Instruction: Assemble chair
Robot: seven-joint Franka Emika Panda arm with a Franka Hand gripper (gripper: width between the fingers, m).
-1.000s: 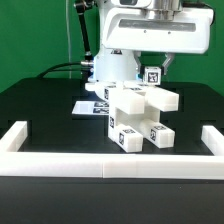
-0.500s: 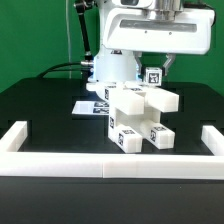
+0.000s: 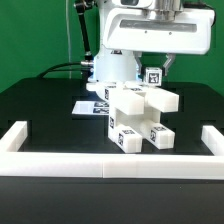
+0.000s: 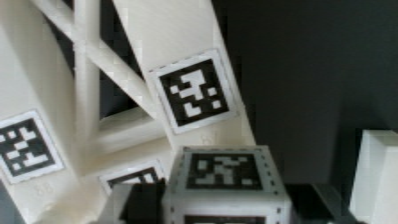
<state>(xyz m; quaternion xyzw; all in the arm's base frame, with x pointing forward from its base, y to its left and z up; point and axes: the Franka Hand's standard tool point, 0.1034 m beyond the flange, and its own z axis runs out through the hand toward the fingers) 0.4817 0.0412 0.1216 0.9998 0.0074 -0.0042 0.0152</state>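
Chair (image 3: 135,115), centre frame on desk (image 3: 45,115): panels partly joined, fingers (image 3: 165,64) grip a small tagged piece above, apparently not yet seated.

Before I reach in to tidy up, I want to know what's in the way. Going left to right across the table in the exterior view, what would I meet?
Left wall piece → marker board → chair → right wall piece.

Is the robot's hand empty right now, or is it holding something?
Holding something: the hand is closed around a small white tagged piece, above the partly built chair.
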